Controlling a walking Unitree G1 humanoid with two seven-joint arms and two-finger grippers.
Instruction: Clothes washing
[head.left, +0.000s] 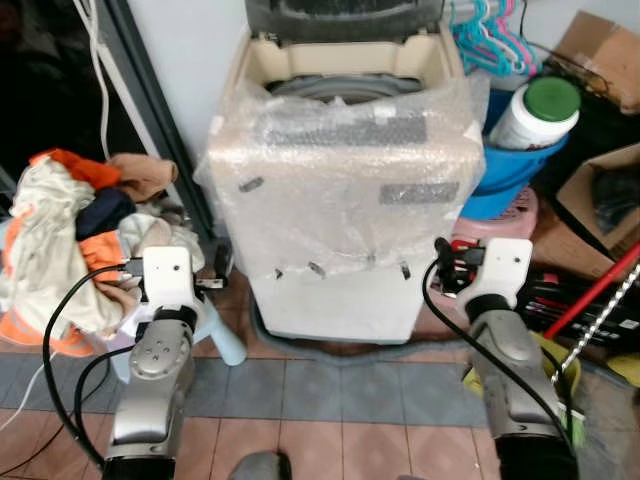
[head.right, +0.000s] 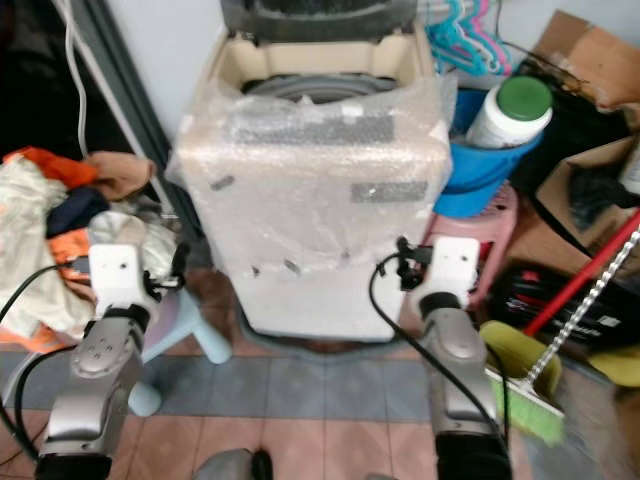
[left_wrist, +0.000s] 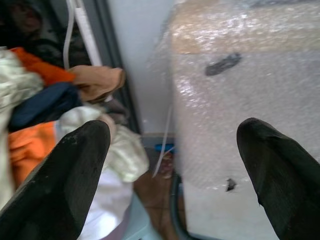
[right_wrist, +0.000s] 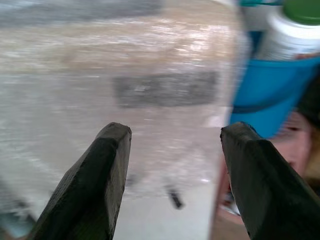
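1. Black fingers of the left gripper (left_wrist: 172, 175) stand wide apart and hold nothing; between them show the bubble-wrapped side of the washing machine (left_wrist: 250, 100) and part of a clothes pile (left_wrist: 45, 115).
2. Black fingers of the right gripper (right_wrist: 175, 175) are likewise spread wide and empty, pointing at the machine's wrapped front, with a blue bucket (right_wrist: 272, 85) off to one side.
3. Seen from the head, both silver arms are raised in front of the robot, the left arm (head.left: 160, 350) near the clothes and the right arm (head.left: 505, 340) by the machine's lower right corner.
4. Cream in colour, the washing machine (head.left: 340, 190) stands straight ahead against the wall, swathed in bubble wrap, its lid up and the drum opening visible at the top.
5. White, orange, navy and tan clothes (head.left: 70, 240) lie heaped to the machine's left, on a pale blue stool (head.left: 225, 340).
6. Right of the machine, the blue bucket (head.left: 510, 170) sits on a pink stool (head.left: 510, 225) and carries a white bottle with a green cap (head.left: 535, 110).
7. Coloured hangers (head.left: 490, 35) hang behind it; cardboard boxes (head.left: 600, 50), a silver-handled broom (head.left: 590, 295) and a tiled floor (head.left: 340, 400) lie further out.
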